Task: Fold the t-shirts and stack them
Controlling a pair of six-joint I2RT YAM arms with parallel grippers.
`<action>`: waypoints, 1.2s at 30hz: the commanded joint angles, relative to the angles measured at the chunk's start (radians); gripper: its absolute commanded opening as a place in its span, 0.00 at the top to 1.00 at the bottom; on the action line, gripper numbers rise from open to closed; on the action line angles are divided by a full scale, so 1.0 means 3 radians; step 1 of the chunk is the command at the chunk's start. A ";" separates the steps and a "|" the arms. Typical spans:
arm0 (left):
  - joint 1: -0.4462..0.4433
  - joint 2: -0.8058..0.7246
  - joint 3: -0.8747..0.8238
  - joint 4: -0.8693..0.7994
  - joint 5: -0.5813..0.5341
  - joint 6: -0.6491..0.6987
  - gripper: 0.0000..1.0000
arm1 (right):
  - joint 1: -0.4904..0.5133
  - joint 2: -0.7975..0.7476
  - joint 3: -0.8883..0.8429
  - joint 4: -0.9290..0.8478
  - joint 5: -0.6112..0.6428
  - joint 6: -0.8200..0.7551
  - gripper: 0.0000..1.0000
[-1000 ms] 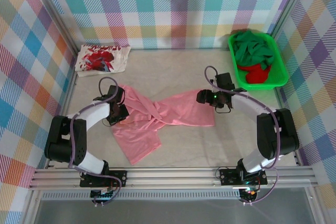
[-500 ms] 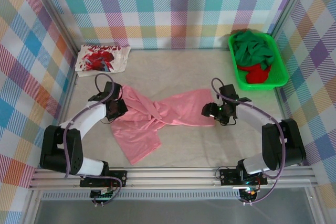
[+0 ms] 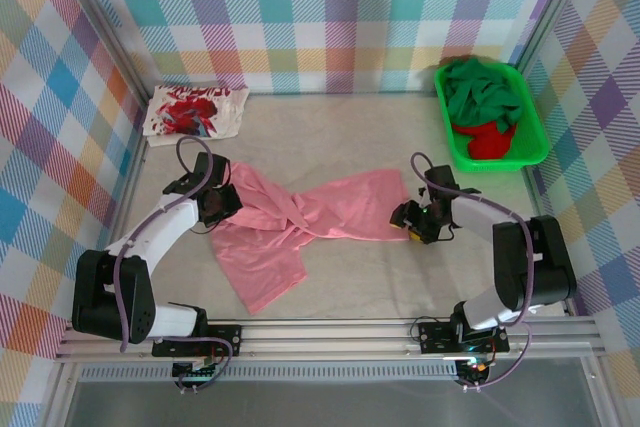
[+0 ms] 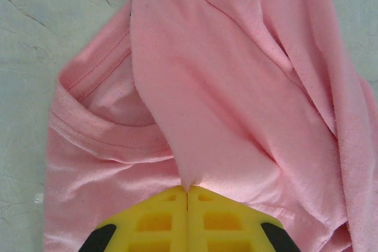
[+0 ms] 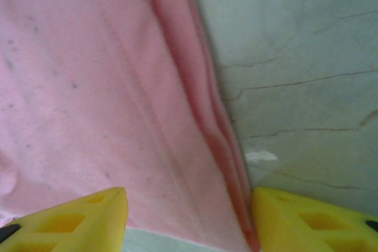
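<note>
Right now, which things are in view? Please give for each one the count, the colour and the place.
salmon-pink t-shirt: 1, pink, rumpled at mid-table
printed t-shirt: 1, white with red print, far left corner
dark green t-shirt: 1 as far as I can tell, bunched in the tray
red t-shirt: 1, red, tray's near end
tray: 1, bright green, far right corner
table: 1, pale grey
left gripper: 1, yellow fingers, shut on the pink shirt near its collar
right gripper: 1, yellow fingers, open astride the pink shirt's edge
</note>
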 commanded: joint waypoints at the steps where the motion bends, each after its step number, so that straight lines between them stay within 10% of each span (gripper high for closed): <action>1: 0.0038 -0.0048 0.0070 -0.0032 0.0055 -0.0024 1.00 | 0.0007 0.0162 -0.0046 0.0166 -0.0076 0.0037 0.46; 12: 0.0045 -0.0239 0.0126 -0.0157 -0.0022 -0.0012 1.00 | -0.0004 0.0084 -0.0044 0.0187 -0.0144 0.0065 0.99; 25: 0.0243 -0.0535 0.0454 -0.0282 0.0222 0.0111 1.00 | -0.0286 -0.0806 0.0386 -0.0387 -0.0448 0.0108 1.00; 36: 0.0399 -0.0222 0.1295 0.0031 0.0263 0.0231 1.00 | -0.0514 -0.0596 0.1202 -0.0227 -0.0452 0.0207 1.00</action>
